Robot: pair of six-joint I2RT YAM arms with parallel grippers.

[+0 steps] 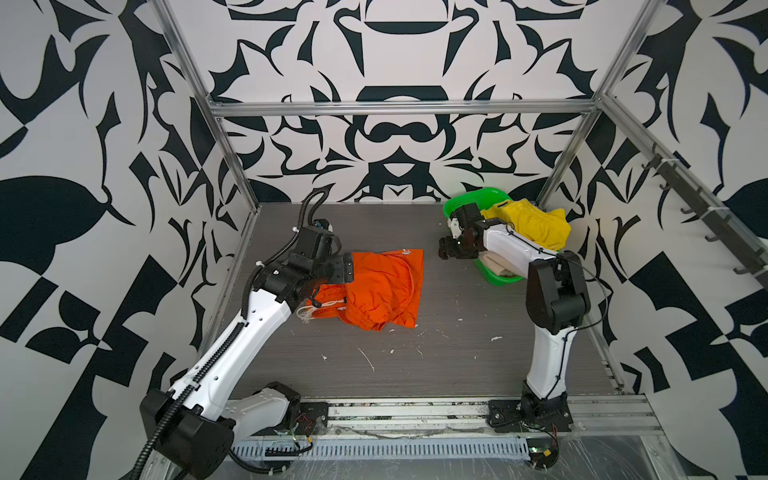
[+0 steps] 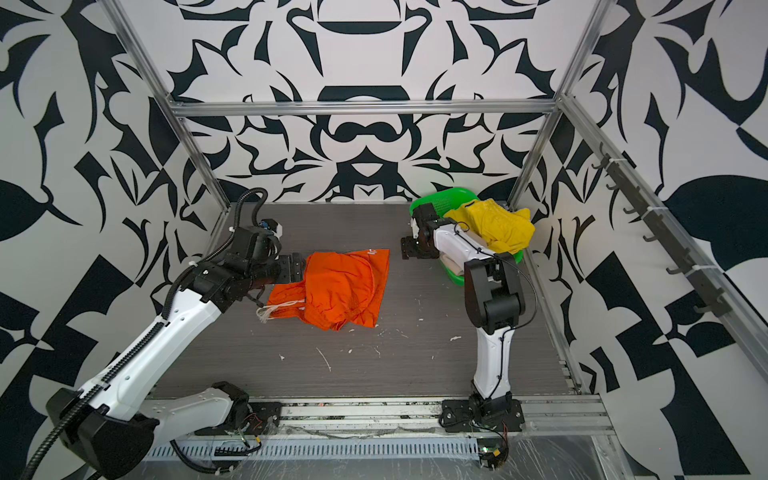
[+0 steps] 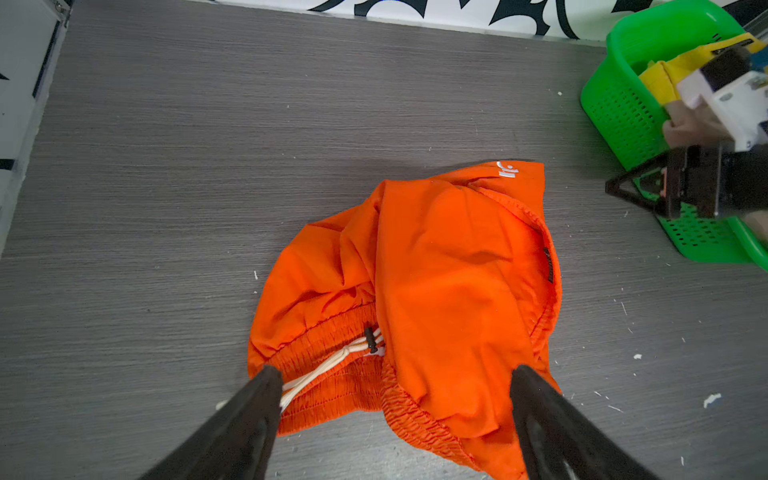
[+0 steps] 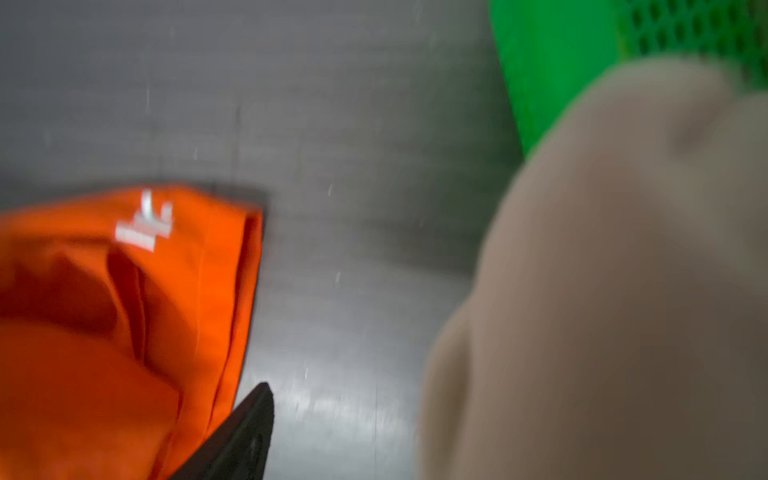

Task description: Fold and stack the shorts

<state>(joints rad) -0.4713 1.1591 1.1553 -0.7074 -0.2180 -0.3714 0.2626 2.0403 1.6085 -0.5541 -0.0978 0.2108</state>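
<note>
At the left of the grey table [image 1: 415,365], the left hand [image 3: 395,369] hangs over the waist end of the orange shorts [image 1: 382,286]; its two black fingers [image 3: 249,424] stand wide apart, one on each side of the elastic waistband [image 3: 332,395], with nothing pinched between them; a white drawstring [image 3: 324,368] trails past one finger; the shorts lie on the table left of the middle, roughly doubled over, an upper layer laid across the waistband and a small white logo [image 3: 508,169] at their far right corner; across a strip of table, the right hand [image 1: 445,249] hovers just beside the green basket [image 1: 482,193]; in the blurred right wrist view only one of its fingers [image 4: 237,436] shows, the rest hidden behind beige cloth, so I cannot tell how wide it stands or whether it grips anything; the basket sits in the far right corner; the beige shorts [image 1: 494,266] lie in its near end under the right arm [image 1: 552,291]; the yellow shorts [image 1: 536,226] are heaped on top, spilling over the rim.
</note>
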